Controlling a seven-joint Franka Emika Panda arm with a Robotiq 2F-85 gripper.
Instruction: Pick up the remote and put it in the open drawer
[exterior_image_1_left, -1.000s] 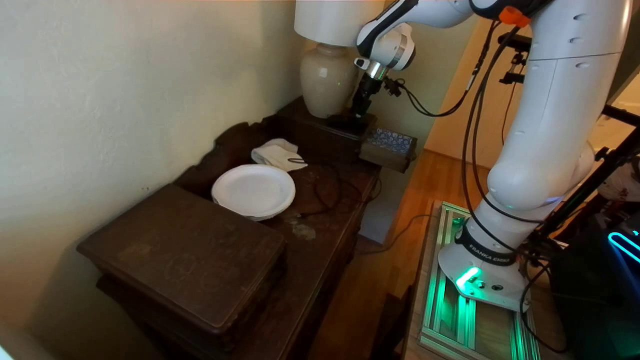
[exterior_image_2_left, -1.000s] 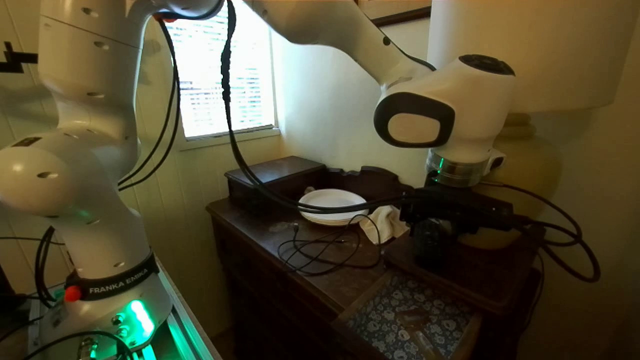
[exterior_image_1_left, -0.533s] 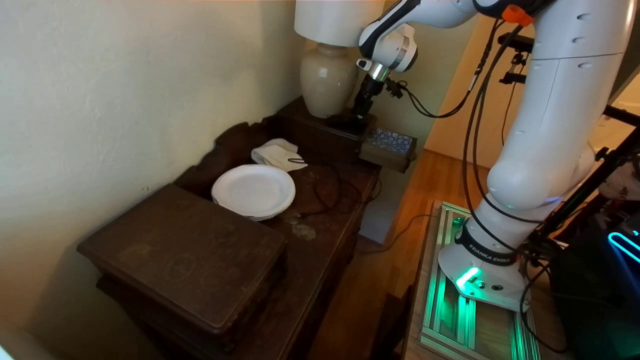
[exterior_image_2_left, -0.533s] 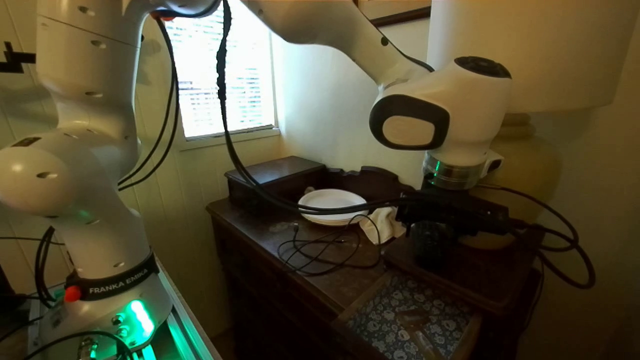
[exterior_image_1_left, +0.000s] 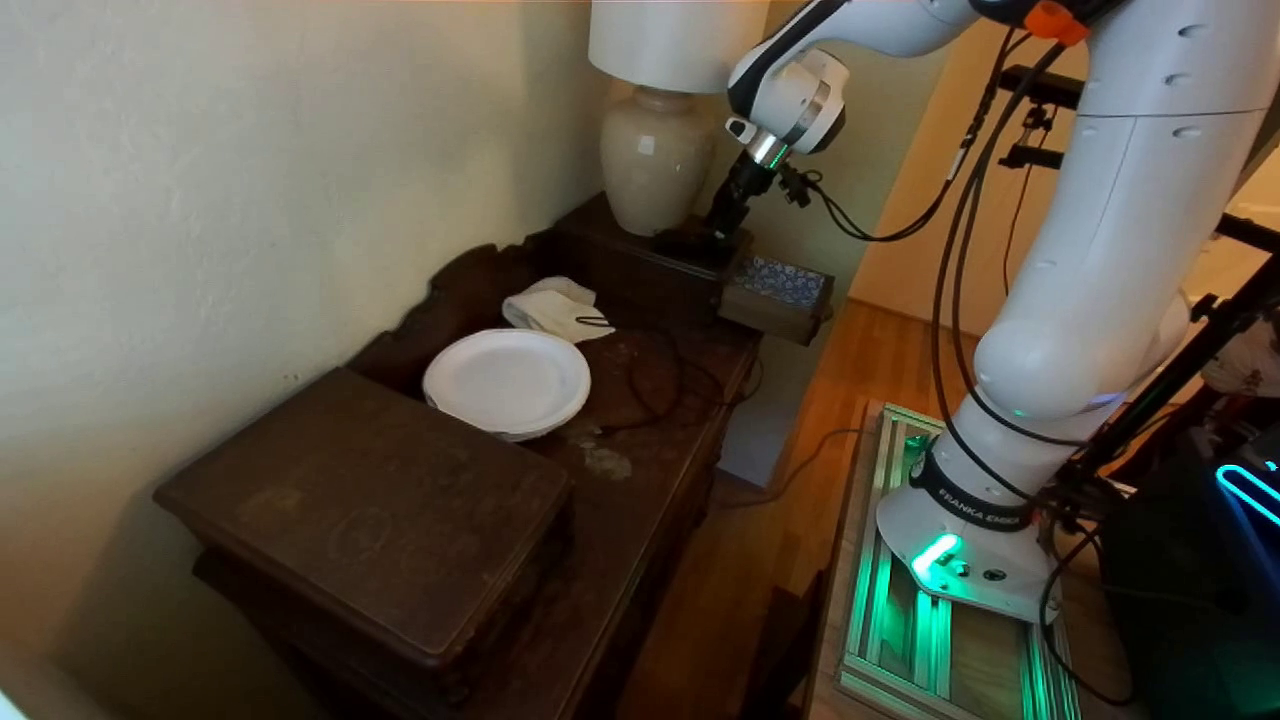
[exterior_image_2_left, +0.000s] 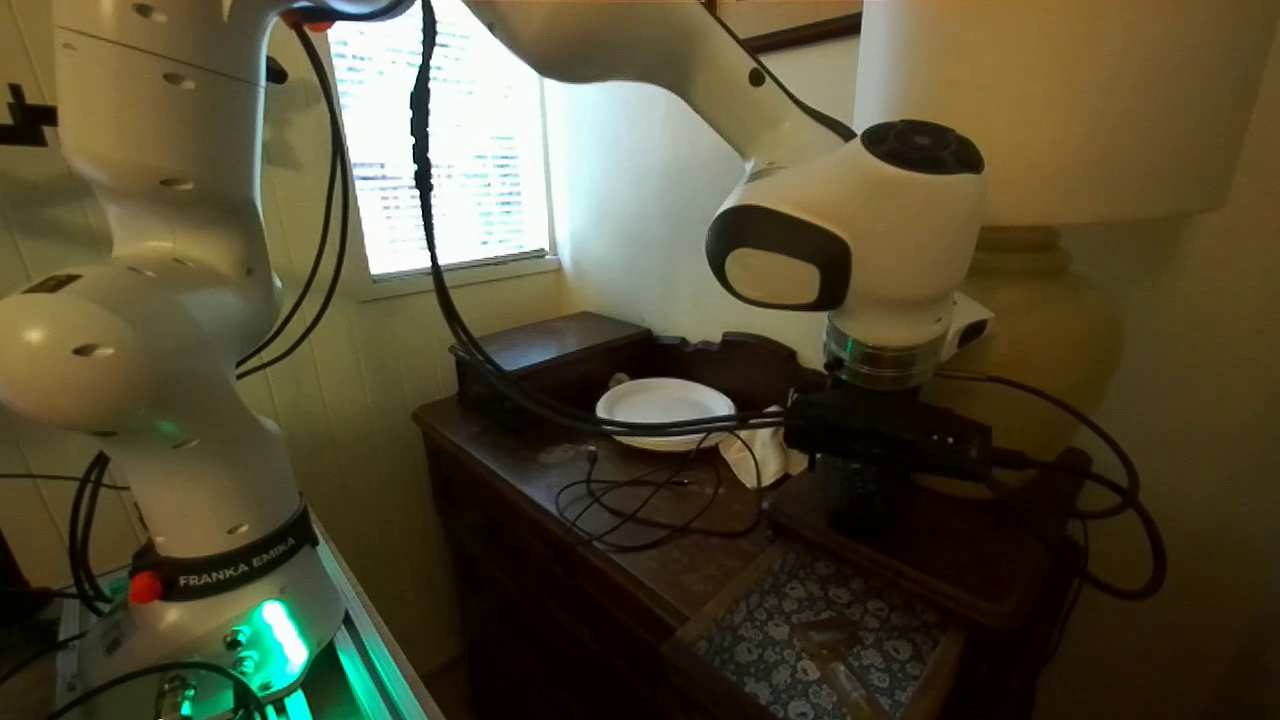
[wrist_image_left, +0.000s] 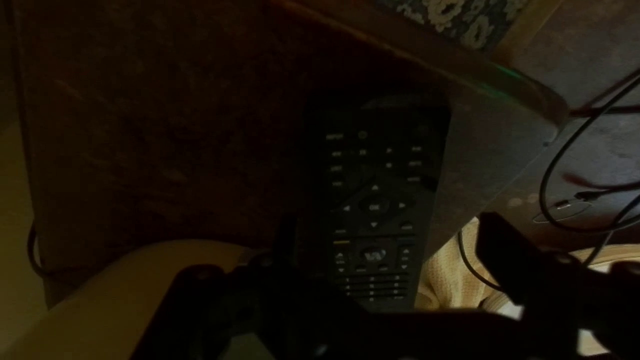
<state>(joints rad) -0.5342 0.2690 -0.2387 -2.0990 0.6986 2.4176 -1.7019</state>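
Observation:
The remote is black with pale button marks. It lies flat on the dark raised wooden box top at the end of the dresser; in an exterior view it is a dark shape. My gripper is open, with one finger on each side of the remote's lower half in the wrist view. Its fingertips are close to the remote; contact cannot be told. The open drawer has a blue floral lining and juts out just below the box top. It also shows in an exterior view, with small brownish objects inside.
A lamp stands on the same box top, close to the gripper. White plates, a cream cloth and a loose black cable lie on the dresser. A raised wooden box is at its far end.
The wrist has tilted and shifted away from the lamp, slightly lower, while the fingertips stay nearly in place by the remote. The drawer and other objects have not moved.

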